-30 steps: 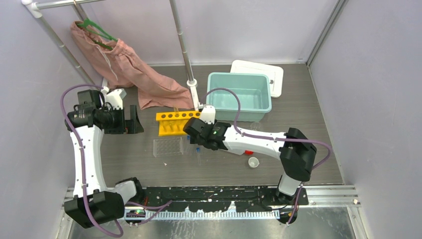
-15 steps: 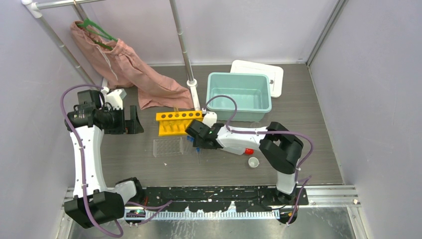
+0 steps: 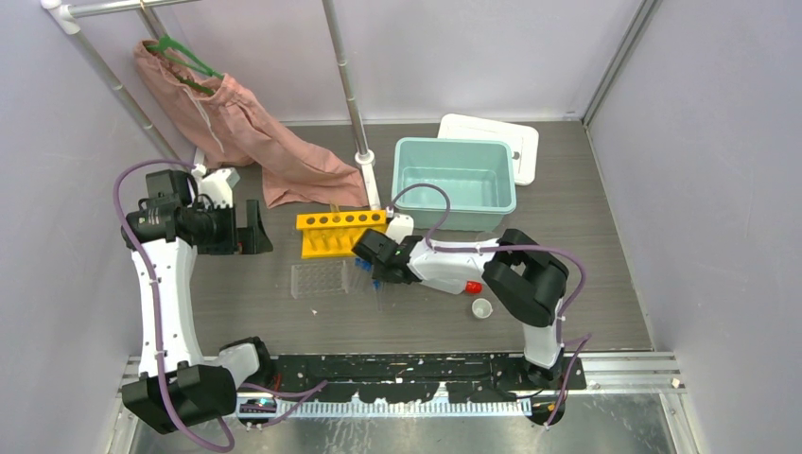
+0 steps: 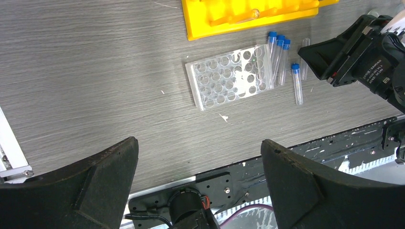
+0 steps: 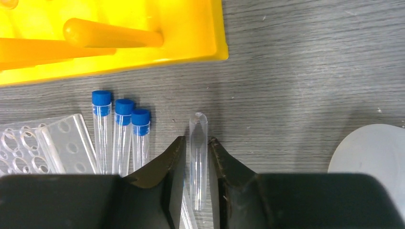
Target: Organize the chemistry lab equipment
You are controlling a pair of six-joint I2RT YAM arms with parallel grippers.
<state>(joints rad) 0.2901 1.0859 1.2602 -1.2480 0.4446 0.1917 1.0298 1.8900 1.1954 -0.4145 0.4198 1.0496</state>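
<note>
A clear capless tube [image 5: 198,143] lies on the table, and my right gripper [image 5: 197,141] has its fingers hugging both sides of it. Just to its left, three blue-capped tubes [image 5: 121,133] lie side by side against the clear well tray [image 5: 57,143]. The yellow tube rack [image 5: 191,38] stands just beyond them. From above, the right gripper [image 3: 371,270] sits low just right of the rack [image 3: 336,232] and the tray [image 3: 317,277]. My left gripper [image 3: 257,227] hangs wide open to the left, holding nothing. A tiny white cup [image 3: 481,307] stands near the right arm.
A teal bin [image 3: 407,151] and its white lid [image 3: 492,128] sit at the back. The pink cloth [image 3: 274,142] drapes from a green hanger beside a metal pole [image 3: 345,85]. A red nozzle [image 3: 472,288] shows under the right forearm. Another blue-capped tube [image 4: 296,83] lies apart.
The right gripper's jaws have narrowed around the clear tube, and its arm has come down lower. The left arm has not moved.
</note>
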